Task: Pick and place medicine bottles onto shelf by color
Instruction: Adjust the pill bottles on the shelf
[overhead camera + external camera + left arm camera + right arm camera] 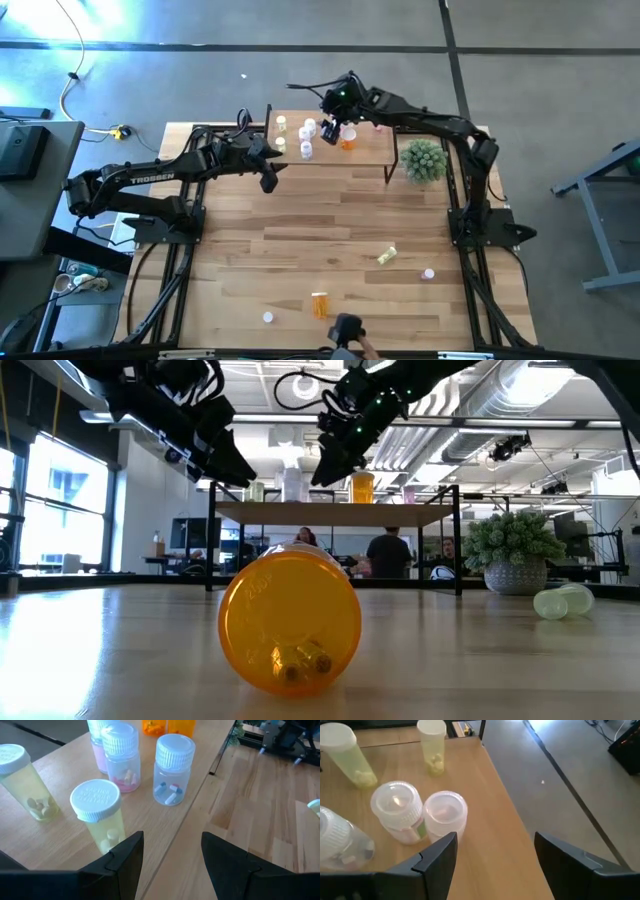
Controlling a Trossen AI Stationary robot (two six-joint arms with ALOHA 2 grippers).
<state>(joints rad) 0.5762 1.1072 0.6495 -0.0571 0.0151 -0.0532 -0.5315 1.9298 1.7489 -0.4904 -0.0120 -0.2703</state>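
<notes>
The shelf [330, 140] stands at the far side of the wooden table [300, 240], and several medicine bottles stand upright on its light top. In my left wrist view I see two yellow-green bottles [100, 817] near the shelf's edge, a pink bottle [121, 757] and a clear bottle [173, 770] with blue and red capsules beside it, and the orange bottles [181, 726] behind them. In the high view an orange bottle [348, 138] stands on the shelf, just beside my right gripper.

My right gripper [332, 128] hangs over the middle of the shelf. Its fingers [437, 855] are spread wide and hold nothing; under them stand two white-capped pink bottles [446, 815] close together, touching or almost touching.

My left gripper [268, 172] is at the left front edge of the shelf, near the yellow-green bottles. Its fingers [127, 855] are apart and empty.

More bottles lie on the table, well apart from the shelf: an orange bottle on its side [320, 303] near the front edge, which fills the low view [290, 615], a yellow-green one lying down [387, 256], a pink one [428, 273] and a white cap or bottle [268, 318]. A green spiky plant [423, 160] stands just beside the right end of the shelf.

In the low view some people [388, 550] show in the room behind the table.
</notes>
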